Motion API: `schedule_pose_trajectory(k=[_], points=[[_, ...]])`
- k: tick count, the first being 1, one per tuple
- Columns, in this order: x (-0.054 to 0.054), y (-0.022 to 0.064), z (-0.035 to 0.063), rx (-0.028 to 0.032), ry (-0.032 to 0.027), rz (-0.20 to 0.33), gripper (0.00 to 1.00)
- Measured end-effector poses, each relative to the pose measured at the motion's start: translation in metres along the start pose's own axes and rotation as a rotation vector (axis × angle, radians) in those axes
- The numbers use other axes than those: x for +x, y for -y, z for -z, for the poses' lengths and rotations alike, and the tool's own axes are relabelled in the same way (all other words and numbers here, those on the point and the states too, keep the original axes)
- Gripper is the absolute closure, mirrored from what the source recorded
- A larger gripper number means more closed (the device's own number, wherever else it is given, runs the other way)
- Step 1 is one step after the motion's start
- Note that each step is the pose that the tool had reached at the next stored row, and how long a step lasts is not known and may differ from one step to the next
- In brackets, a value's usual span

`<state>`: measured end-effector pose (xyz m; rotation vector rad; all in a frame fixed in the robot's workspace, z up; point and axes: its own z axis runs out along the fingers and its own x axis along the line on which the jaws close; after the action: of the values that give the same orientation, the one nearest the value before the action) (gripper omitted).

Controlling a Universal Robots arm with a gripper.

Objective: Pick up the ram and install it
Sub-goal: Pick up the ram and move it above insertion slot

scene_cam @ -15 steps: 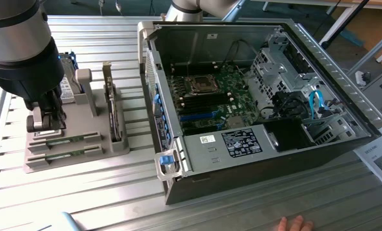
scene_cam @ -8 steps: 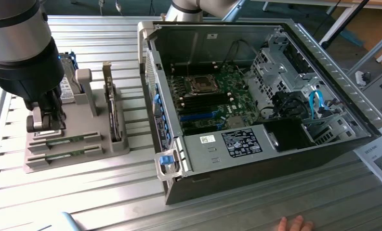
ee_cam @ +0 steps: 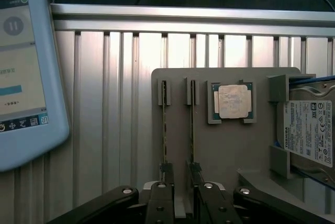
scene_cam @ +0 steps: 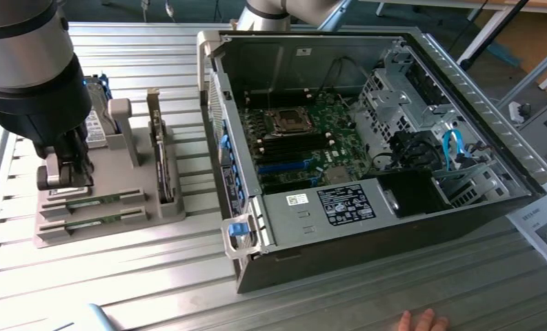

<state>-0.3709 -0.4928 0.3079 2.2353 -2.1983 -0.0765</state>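
Note:
Two green ram sticks (ee_cam: 164,124) (ee_cam: 192,124) stand on edge in slots of a grey holder (ee_cam: 178,82). In the exterior view the ram sticks (scene_cam: 96,201) (scene_cam: 94,220) lie at the near end of that holder (scene_cam: 116,227), on the exterior view's left. My gripper (ee_cam: 180,182) hangs low over one end of the sticks, its dark fingers (ee_cam: 159,203) apart, one by each stick, and nothing is held. From outside, the gripper (scene_cam: 64,181) sits right at the holder's left end. The open computer case (scene_cam: 365,138) shows its motherboard (scene_cam: 301,138).
A square silver processor (ee_cam: 233,101) and a labelled hard drive (ee_cam: 309,132) share the holder. A light blue tablet (ee_cam: 26,72) lies on the ribbed metal table (scene_cam: 163,276). A person's hand (scene_cam: 425,321) rests at the table's near edge, below the case.

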Motion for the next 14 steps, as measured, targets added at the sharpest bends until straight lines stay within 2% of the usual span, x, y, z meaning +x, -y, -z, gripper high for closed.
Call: schedule_pose_trajectory(k=[10, 12, 14], points=[[-0.0013, 0.0000, -0.0002, 0.0000, -0.0014, 0.000, 0.75], [-0.0013, 0.0000, -0.0002, -0.0026, -0.0079, 0.000, 0.75], [-0.0014, 0.0001, -0.0003, -0.0071, -0.0176, -0.001, 0.75]])
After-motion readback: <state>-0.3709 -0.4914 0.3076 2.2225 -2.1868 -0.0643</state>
